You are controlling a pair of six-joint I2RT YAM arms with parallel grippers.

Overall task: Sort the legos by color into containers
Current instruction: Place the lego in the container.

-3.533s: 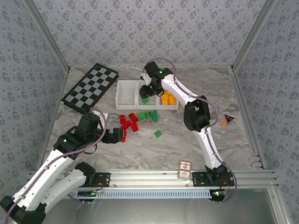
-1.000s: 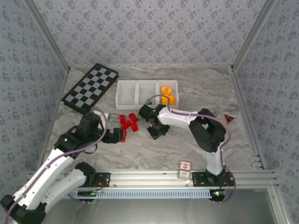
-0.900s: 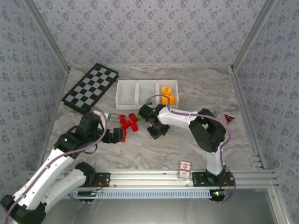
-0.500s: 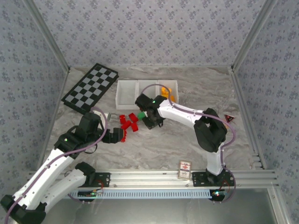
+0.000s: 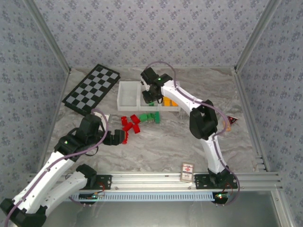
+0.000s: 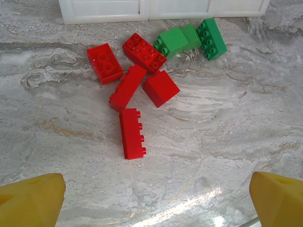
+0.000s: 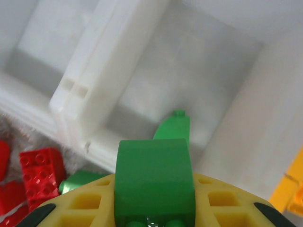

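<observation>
While the right gripper [image 5: 152,97] hung above the middle bin [image 7: 189,80] of the white three-bin tray [image 5: 128,94], which sat toward the far edge of the table, its yellow fingers [image 7: 71,208] were clamped on a green brick [image 7: 154,177]. That brick was poised directly over the bin and had not been let go. Another green brick [image 7: 173,130] already lay on the bin's floor near its front wall. Several orange bricks [image 5: 169,100] sat in the right-hand bin, but one lay loose on the right side of the table, so that colour looked unfinished. The left-hand bin appeared empty. In front of the tray's near wall, five red bricks [image 6: 161,88] lay clustered on the marbled table, with three green bricks [image 6: 189,38] bunched just beside them, closer to the tray. The left gripper [image 5: 117,137] hovered near the red cluster, on its near side, with its jaws spread wide and nothing between them. By this reading, the sorting was roughly half done: all the reds, most of the greens and one orange brick were left to move.
</observation>
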